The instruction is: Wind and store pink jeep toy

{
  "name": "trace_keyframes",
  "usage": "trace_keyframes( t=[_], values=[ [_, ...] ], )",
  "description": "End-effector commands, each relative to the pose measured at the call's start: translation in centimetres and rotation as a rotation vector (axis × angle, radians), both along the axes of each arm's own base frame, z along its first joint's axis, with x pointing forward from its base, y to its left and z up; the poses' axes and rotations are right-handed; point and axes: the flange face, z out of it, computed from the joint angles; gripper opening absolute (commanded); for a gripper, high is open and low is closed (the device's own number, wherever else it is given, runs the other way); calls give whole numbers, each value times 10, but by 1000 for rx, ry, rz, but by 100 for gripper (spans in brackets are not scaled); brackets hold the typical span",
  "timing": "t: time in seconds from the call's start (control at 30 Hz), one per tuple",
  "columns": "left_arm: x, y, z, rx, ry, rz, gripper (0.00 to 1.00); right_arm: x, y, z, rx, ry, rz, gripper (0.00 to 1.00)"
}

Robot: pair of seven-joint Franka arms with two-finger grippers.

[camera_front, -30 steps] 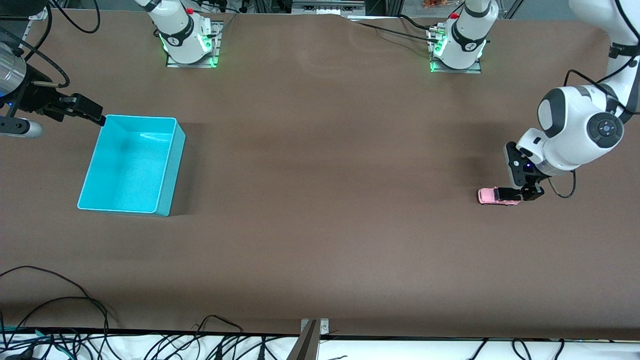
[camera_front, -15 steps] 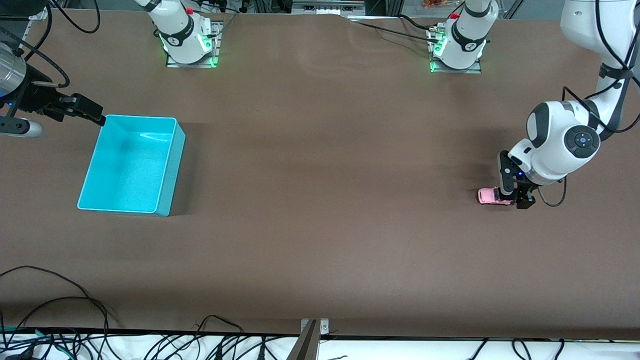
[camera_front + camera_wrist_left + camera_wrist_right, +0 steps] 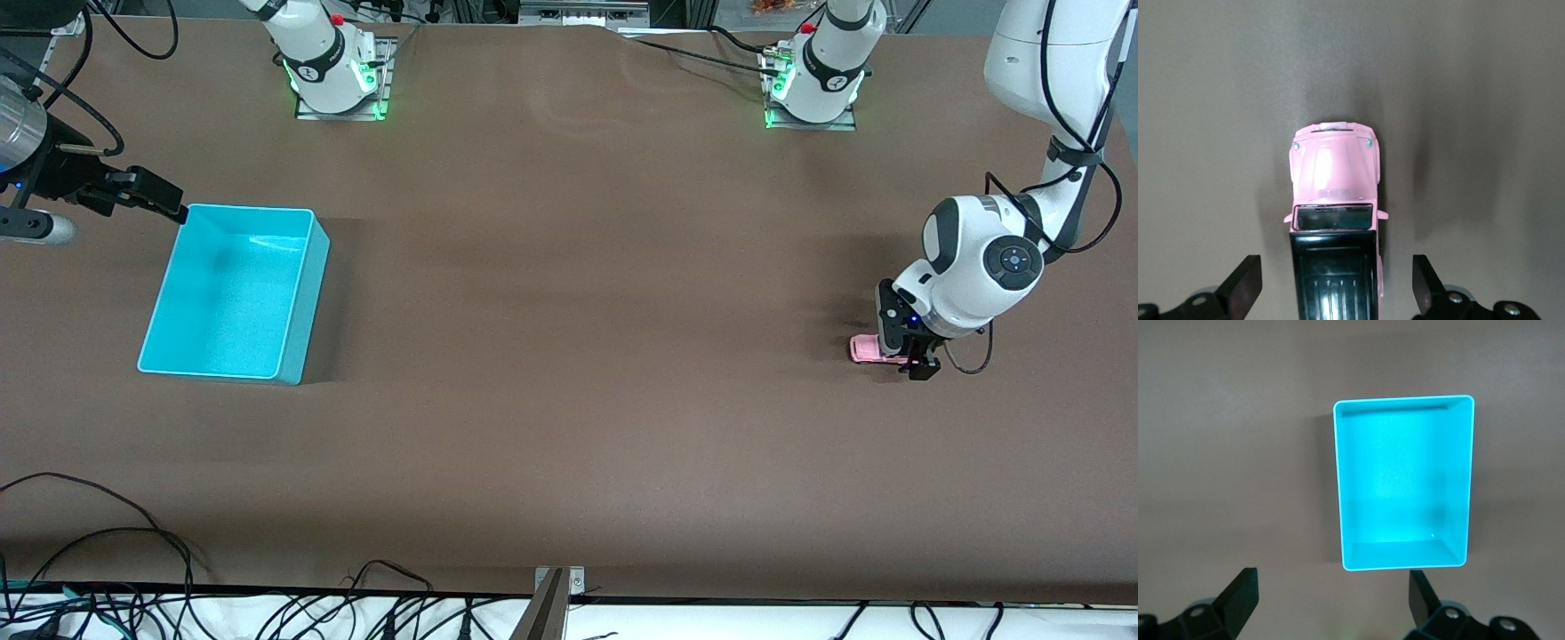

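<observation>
**Left arm lining up on the jeep**

The left end effector (image 3: 909, 359), fingers spread, is straddling the pink jeep toy (image 3: 869, 348), which sits on the worktop (image 3: 569, 356) at its 3 o'clock end. Next, it probably needs closing on the black rear. Since a second ago, it has been lowering over the toy. The right end effector (image 3: 1331, 600), also spread, is waiting above the cyan bin (image 3: 293, 293).

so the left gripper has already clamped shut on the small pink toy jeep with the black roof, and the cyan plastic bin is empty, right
Not quite. The left gripper is open: the left wrist view shows its fingers standing apart on either side of the small pink toy jeep with the black roof, with gaps between. The cyan plastic bin is indeed empty.
</observation>
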Motion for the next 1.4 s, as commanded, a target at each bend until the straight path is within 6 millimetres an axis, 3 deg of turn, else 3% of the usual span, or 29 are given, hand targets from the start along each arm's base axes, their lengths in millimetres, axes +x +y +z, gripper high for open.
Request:
trace_keyframes(
  t=[0.0,0.07,0.17,0.4,0.97,1.07,1.23,1.37],
  values=[
    [1,2,-2,10,-6,-31,73,-2,-4,1,10,4,2,100],
    [1,2,-2,10,-6,-31,52,-2,-2,1,10,4,5,100],
    [1,2,-1,10,-7,-31,35,-2,-4,1,10,4,2,100],
    [2,2,0,11,-7,-31,12,-2,-4,1,10,4,2,100],
    [-4,13,-21,1,28,-15,12,-2,-4,1,10,4,2,100],
    [-5,21,-27,2,41,-39,12,-2,-4,1,10,4,2,100],
    [-12,56,-30,1,49,-8,12,-2,-4,1,10,4,2,100],
    [-17,71,-38,-1,63,1,12,-2,-4,1,10,4,2,100]
  ],
)
